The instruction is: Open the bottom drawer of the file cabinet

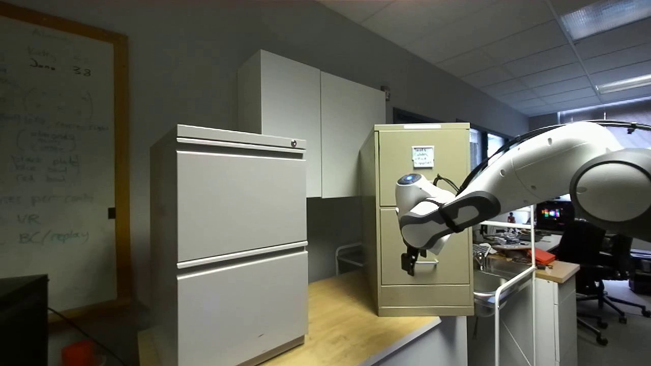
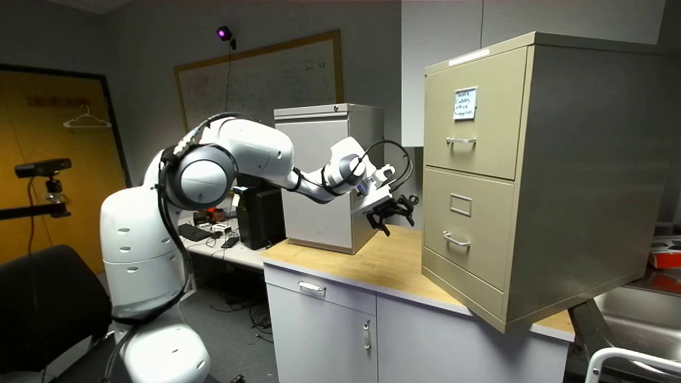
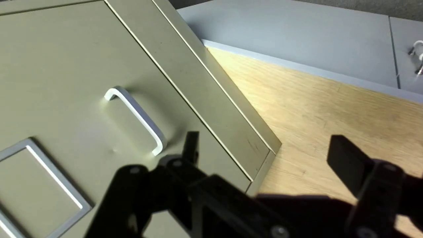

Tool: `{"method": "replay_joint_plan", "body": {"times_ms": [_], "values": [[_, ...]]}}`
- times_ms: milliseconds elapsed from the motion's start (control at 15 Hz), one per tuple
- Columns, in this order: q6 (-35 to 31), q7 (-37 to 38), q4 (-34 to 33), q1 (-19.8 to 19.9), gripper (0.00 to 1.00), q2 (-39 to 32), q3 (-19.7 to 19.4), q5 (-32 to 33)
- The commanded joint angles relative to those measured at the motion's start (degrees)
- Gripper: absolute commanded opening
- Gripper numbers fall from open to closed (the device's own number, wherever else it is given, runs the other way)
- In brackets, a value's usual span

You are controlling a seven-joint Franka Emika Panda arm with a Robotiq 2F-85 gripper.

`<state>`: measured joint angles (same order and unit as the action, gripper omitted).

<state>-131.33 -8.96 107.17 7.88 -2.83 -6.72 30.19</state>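
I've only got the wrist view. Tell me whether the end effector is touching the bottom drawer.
Observer: It isn't: in an exterior view, a gap shows between the end effector and the bottom drawer.
Operator: Next, describe what sits above that.
Observer: In both exterior views, the upper drawer of the file cabinet is shut.
Operator: Tell me how it's marked.
Observer: With a handwritten card on its front.

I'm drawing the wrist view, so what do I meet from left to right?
A rectangular silver metal label frame, a curved silver metal drawer handle, one angular black robot fingertip, the other black fingertip, then a curved white cupboard handle.
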Motion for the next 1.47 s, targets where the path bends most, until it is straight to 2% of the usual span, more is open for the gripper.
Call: {"method": "replay_joint_plan", "body": {"times_ms": [0, 267, 933, 1400], "values": [[-2.94, 2.69, -0.20, 0.04, 1.00, -2.17, -1.17, 4.64], [-6.63, 7.92, -1.59, -0.49, 1.00, -5.80, -2.10, 11.07], [-8.75, 13.43, -4.59, -0.01, 1.00, -10.24, -4.38, 18.54], [-8.54, 12.16, -9.79, 1.40, 1.00, -12.20, -5.55, 17.03]]}}
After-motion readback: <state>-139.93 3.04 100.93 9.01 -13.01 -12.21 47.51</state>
